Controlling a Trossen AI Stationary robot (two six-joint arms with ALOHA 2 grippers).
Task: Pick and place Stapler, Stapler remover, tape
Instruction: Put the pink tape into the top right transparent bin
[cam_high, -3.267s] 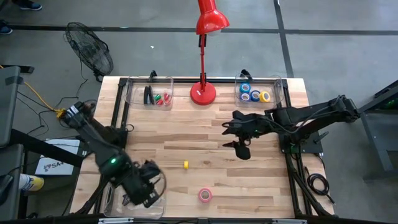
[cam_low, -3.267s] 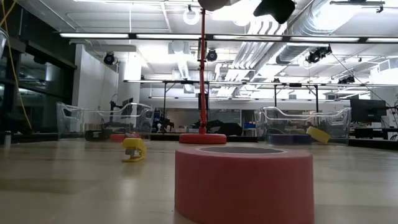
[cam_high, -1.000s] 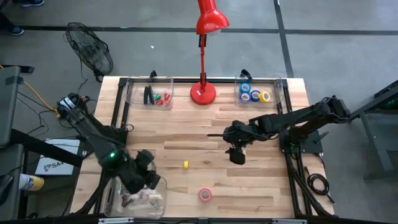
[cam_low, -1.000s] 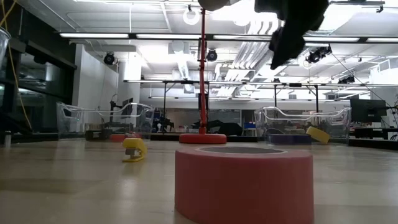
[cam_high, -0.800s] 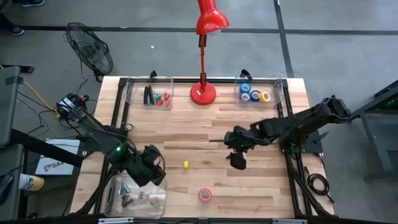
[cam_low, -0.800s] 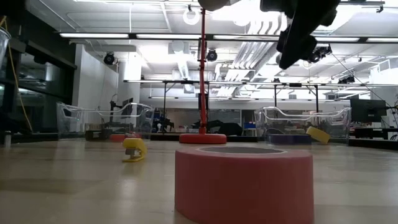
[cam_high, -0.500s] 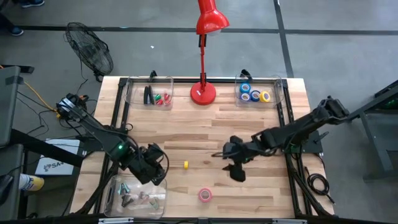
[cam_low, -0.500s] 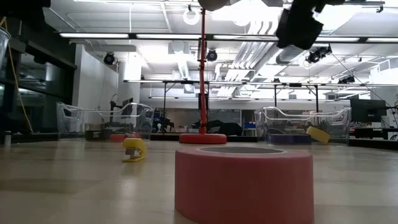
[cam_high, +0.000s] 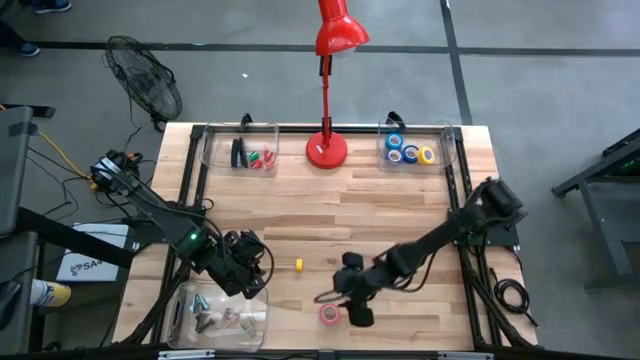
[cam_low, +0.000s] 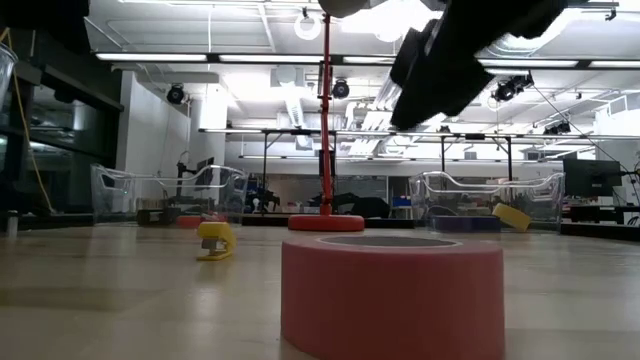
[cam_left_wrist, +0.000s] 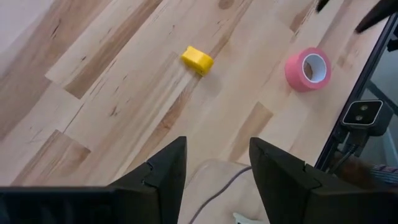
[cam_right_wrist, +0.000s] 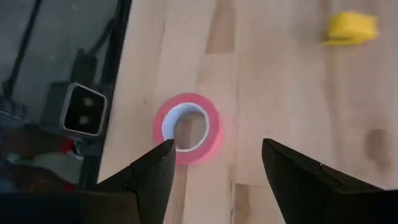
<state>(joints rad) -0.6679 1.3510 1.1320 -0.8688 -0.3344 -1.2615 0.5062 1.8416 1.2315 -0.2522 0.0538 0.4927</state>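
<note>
A pink roll of tape (cam_high: 329, 314) lies flat on the wood near the table's front edge; it fills the low view (cam_low: 392, 295). My right gripper (cam_right_wrist: 217, 146) hangs open just above it and to its right (cam_high: 338, 298). A small yellow stapler rests on the table's middle. My left gripper (cam_left_wrist: 217, 146) stands open and empty left of it (cam_high: 245, 268). The black stapler (cam_high: 238, 152) lies in the far-left clear bin. Several more tape rolls (cam_high: 410, 150) sit in the far-right bin.
A red lamp stands on its round base (cam_high: 326, 150) at the far middle. A clear bin (cam_high: 190, 322) with several small items sits at the near-left corner, below my left gripper. A small camera box (cam_right_wrist: 81, 109) sits at the front edge by the pink tape.
My right gripper has swept from the table's middle right toward the near edge and leftward, sinking as it went, and now hangs over the pink tape. My left gripper has drifted a little away from the near-left bin, rolled about its axis, and then stopped.
</note>
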